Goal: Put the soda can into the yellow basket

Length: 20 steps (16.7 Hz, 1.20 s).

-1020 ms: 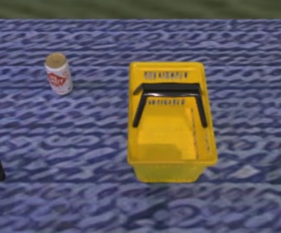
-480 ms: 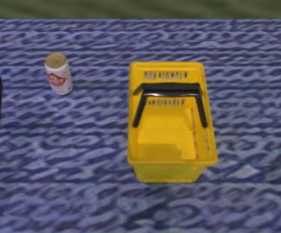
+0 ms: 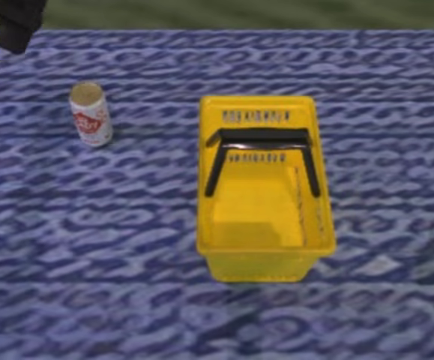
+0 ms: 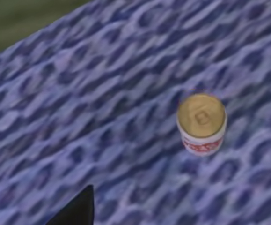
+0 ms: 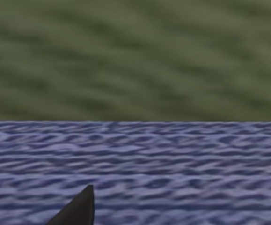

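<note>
The left gripper [image 3: 13,21] is showing only as a dark block at the far left corner of the top view, cut off by the picture's edge, and I cannot tell whether it is apart or together. In the left wrist view only one dark fingertip [image 4: 76,211] is coming into the picture, so the gap is hidden there too. The soda can [image 3: 91,114] is standing upright on the blue patterned table [image 3: 127,285], nearer to the camera than this gripper and a little toward the table's right, well apart from it. Its tan-gold top [image 4: 201,115] is facing the wrist camera, and the red label is partly hidden under the rim. The yellow basket [image 3: 265,259] is sitting farther to the right, apart from the can, with its black handles [image 3: 260,139] folded across the opening. Nothing is lying between the gripper and the can. The right arm is out of the top view; its wrist camera is showing only one dark fingertip [image 5: 76,211], the table and a green background.
</note>
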{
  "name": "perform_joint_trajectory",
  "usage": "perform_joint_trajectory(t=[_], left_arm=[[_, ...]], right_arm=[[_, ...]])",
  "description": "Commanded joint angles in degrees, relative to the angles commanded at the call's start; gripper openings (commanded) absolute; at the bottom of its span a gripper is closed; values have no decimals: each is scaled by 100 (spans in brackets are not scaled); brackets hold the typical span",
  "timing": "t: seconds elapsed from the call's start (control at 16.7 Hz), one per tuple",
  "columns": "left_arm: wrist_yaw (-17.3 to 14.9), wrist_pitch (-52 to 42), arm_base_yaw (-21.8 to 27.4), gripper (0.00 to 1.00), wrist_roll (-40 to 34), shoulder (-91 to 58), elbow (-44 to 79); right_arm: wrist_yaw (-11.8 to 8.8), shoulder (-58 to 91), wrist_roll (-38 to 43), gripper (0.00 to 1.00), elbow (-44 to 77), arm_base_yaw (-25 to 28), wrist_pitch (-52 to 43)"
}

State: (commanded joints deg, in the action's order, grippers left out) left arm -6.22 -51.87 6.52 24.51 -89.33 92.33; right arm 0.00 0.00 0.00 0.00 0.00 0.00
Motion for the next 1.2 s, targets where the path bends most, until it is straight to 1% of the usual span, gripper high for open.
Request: perform_joint_trajectory(t=[0.3,0.6,0.84,1.2], left_arm=[[49,-1331,123,100,664,-2557,2549],[152,-2445,200,100,1148,-4638,4359],[213,-2985,231,100,1356,-5618,5090],[225,-3077,236,100,1389,-5783,5201]], right_arm=[[0,0,0,100,0,0,0],[0,0,0,100,0,0,0],[0,0,0,100,0,0,0],[0,0,0,100,0,0,0]])
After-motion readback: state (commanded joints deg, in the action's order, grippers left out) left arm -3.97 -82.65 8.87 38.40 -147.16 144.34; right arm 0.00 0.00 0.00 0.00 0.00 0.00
